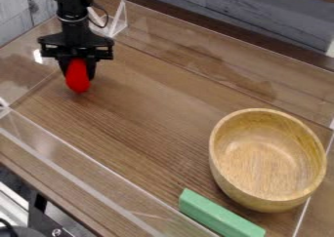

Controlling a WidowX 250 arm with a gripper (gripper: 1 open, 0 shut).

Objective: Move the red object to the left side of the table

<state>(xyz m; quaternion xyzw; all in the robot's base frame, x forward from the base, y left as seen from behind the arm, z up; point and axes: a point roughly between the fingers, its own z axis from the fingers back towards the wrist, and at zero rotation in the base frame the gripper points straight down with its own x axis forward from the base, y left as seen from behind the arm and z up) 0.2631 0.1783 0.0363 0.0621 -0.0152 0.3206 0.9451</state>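
- The gripper (78, 67) was clamped shut on the red object (80, 76), hanging low over the table (156, 104) at its left end.
- Carrying looked nearly done; next, I reckoned, lowering and letting go.

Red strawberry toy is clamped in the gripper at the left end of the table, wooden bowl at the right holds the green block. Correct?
Not quite. The camera view shows the wooden bowl empty; the green block lies flat on the table in front of it. The rest holds: the gripper is shut on the red strawberry toy at the left end.
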